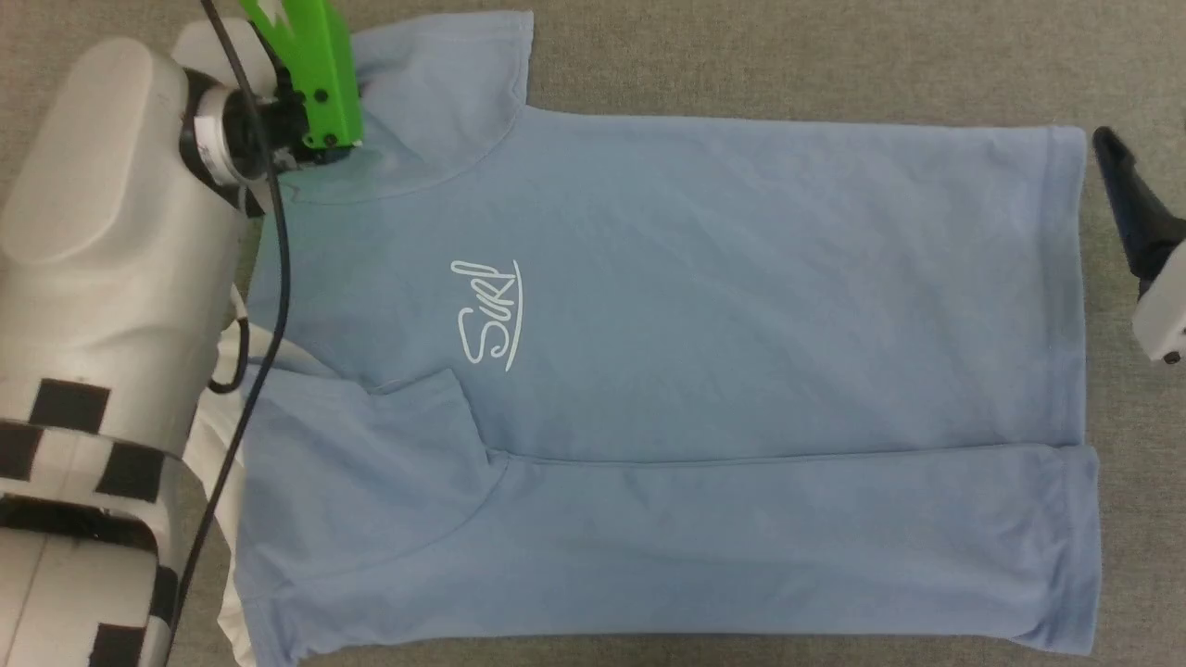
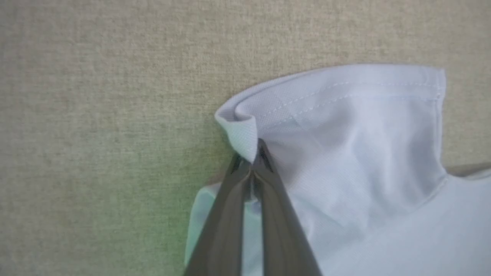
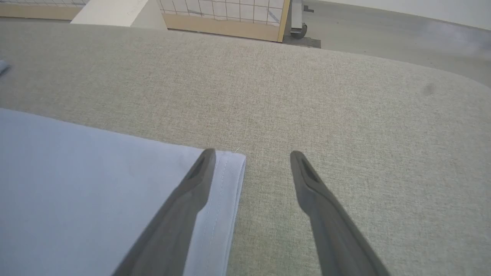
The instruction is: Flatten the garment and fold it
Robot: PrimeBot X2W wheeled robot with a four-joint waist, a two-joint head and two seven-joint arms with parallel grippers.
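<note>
Spread wide and holding nothing, the right end effector (image 3: 251,157) hangs toward the right side of the surface (image 1: 834,56). The left end effector (image 2: 251,163) is pinched shut on a sleeve of the garment (image 1: 741,278).

The light blue garment lies flat across the middle of the beige woven surface, neck end to the left and hem to the right. Its near long side is folded over onto the front as a band (image 1: 788,547) that runs from the hem to the near sleeve (image 1: 408,435). That sleeve lies turned in on top. A strip of white cloth (image 1: 232,611) shows at the near left corner, beside the pale left forearm (image 1: 93,232) with its black-and-white checks and a black cable (image 1: 278,278).

Farther in, white cursive script (image 1: 489,315) sits on the chest.

At the far corner of the hem, one dark finger (image 3: 184,199) of the right end effector overlaps the stitched edge in the right wrist view, and the other is over bare surface. Whether the first one touches the cloth cannot be told.

Toward the far left corner, a green mount (image 1: 315,74) on the left arm stands over the far sleeve (image 1: 445,83). In the left wrist view the fingertips grip the sleeve's hem corner, which curls over at the pinch.

Beyond the surface's rounded far edge are grey floor (image 3: 383,23) and a wood-framed grid panel (image 3: 222,11).
</note>
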